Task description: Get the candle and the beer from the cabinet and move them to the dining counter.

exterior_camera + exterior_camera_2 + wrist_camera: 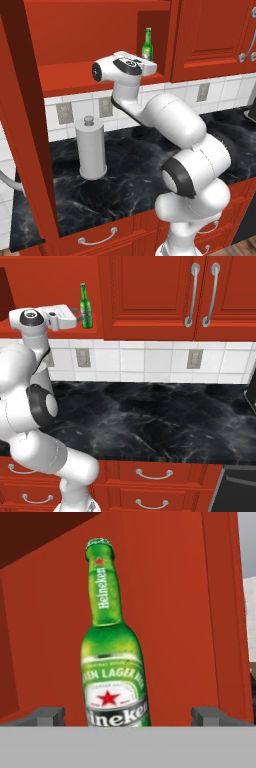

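**The beer stands right in front of the open end effector**

The beer (114, 657) stands upright on the floor of the open cabinet (100, 75), near its right wall. Its long side runs straight up and down, with the cap on top and the label facing the hand.

The end effector (77, 318) is up at the cabinet and points level into it, straight at the bottle. Its 2 fingers (47, 716) are spread wide, 1 on each side, and they hold nothing. In the hand view the bottle sits in the middle of the gap between the 2 tips. The tips look a little short of the glass, but how close they are is hard to tell. In the right base view the hand reaches to the lower half of the bottle.

So the bottle lies straight ahead of the end effector, and the fingers line up with its fat lower part, near the label. I think the next move is a short push forward until the glass sits between the fingers, then a squeeze. A push too far could knock the tall, thin bottle over.

Below the cabinet runs a black counter (150, 416), with a grey canister (91, 147) standing on it.
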You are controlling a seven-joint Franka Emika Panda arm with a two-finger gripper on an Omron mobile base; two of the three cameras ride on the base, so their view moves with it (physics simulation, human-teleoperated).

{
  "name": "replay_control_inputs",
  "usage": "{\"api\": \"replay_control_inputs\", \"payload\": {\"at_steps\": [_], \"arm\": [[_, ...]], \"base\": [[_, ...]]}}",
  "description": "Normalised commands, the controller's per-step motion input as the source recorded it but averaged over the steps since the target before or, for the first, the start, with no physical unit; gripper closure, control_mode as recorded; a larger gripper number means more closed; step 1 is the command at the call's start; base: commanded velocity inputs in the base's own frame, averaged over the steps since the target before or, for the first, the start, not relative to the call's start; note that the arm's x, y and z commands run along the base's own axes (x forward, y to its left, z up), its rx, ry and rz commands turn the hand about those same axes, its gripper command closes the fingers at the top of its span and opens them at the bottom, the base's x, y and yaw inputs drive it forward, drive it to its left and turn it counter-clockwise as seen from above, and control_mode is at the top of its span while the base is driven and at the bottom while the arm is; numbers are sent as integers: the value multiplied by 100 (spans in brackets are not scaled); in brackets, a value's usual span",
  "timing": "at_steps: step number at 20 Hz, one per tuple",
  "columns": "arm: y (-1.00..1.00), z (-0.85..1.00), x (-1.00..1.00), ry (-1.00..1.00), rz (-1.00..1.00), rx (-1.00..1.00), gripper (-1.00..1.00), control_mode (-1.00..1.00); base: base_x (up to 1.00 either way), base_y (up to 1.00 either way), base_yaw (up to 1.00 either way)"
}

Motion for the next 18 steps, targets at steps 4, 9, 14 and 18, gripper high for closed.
{"api": "replay_control_inputs", "payload": {"at_steps": [4,9,14,18], "arm": [[-5,0,4,0,0,0,-100,-100],[-5,0,7,0,0,0,-100,-100],[-3,0,9,0,0,0,-100,-100],[-5,0,12,0,0,0,-100,-100]], "base": [[0,0,0],[0,0,0],[0,0,0],[0,0,0]]}}
